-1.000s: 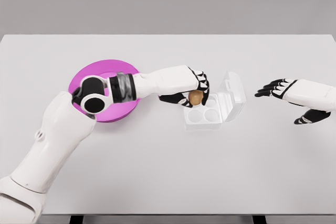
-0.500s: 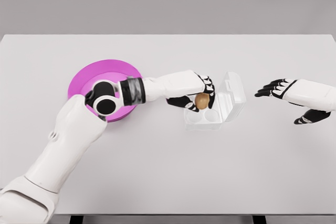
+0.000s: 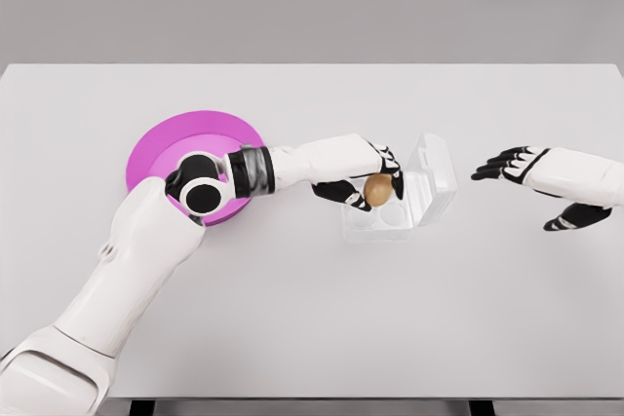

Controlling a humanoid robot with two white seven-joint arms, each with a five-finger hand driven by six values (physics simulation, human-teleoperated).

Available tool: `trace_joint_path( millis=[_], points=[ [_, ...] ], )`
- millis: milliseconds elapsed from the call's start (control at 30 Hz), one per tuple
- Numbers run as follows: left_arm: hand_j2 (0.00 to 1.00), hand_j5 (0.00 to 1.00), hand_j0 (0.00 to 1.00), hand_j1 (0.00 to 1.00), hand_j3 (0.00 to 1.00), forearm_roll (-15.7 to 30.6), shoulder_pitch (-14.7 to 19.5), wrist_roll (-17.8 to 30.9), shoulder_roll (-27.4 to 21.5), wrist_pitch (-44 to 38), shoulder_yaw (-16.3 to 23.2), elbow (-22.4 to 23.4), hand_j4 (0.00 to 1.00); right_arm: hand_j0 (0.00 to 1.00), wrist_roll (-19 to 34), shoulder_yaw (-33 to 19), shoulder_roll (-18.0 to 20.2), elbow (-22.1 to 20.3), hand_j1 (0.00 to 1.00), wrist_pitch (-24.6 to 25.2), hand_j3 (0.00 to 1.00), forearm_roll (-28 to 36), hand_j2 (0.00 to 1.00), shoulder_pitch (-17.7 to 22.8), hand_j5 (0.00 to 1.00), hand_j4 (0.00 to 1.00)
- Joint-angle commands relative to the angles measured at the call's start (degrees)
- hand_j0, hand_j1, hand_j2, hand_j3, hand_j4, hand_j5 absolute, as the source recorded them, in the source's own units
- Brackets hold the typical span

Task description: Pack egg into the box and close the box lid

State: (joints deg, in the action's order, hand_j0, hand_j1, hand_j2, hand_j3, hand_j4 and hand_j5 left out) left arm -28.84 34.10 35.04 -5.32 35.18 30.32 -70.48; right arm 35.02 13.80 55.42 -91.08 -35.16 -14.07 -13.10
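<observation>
A brown egg (image 3: 378, 189) is held in my left hand (image 3: 371, 184), whose dark fingers are shut around it. The egg hangs over the rear part of a clear plastic egg box (image 3: 378, 218) on the white table. The box's transparent lid (image 3: 436, 169) stands open, tilted back to the right. Round cups show in the box's front row. My right hand (image 3: 507, 163) hovers to the right of the box, apart from it, with fingers spread and nothing in them.
A round magenta plate (image 3: 156, 148) lies on the table left of the box, partly hidden by my left forearm (image 3: 219, 182). The white table (image 3: 312, 319) stretches wide in front of the box.
My left hand has carried the egg rightward, from the box's left edge to over its rear cups. The elbow has shifted right over the plate. The right hand has barely moved.
</observation>
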Motion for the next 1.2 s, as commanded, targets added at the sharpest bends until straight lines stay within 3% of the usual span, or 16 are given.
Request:
trace_joint_path(
  millis=[0, 900, 1067, 1167],
  points=[
    [0.63, 0.63, 0.63, 0.63, 0.63, 0.45, 0.09, -0.04, 0.04, -0.18, -0.17, -0.01, 0.63, 1.00, -0.02, 0.00, -0.49, -0.15, 1.00, 0.16, 1.00, 0.36, 1.00, -0.09, 1.00, 1.00],
    [0.78, 0.78, 0.78, 0.78, 0.78, 0.80, -0.09, -0.04, -0.48, -0.18, -1.14, -0.36, 0.78, 1.00, -0.02, 0.35, -0.84, -1.82, 1.00, 0.16, 1.00, 0.36, 1.00, 0.00, 1.00, 1.00],
    [0.91, 0.91, 0.91, 0.91, 0.91, 1.42, -0.09, -0.04, -2.50, -0.18, -4.03, -1.06, 0.91, 1.00, -0.02, 0.44, -0.84, -2.26, 1.00, 0.16, 1.00, 0.36, 1.00, 0.00, 1.00, 1.00],
    [0.99, 0.99, 0.99, 0.99, 0.99, 2.56, -0.35, -0.04, -5.05, -0.18, -6.41, -4.92, 0.99, 1.00, -0.02, 0.79, -1.37, -3.58, 1.00, 0.16, 1.00, 0.36, 1.00, 0.00, 1.00, 1.00]
  ],
)
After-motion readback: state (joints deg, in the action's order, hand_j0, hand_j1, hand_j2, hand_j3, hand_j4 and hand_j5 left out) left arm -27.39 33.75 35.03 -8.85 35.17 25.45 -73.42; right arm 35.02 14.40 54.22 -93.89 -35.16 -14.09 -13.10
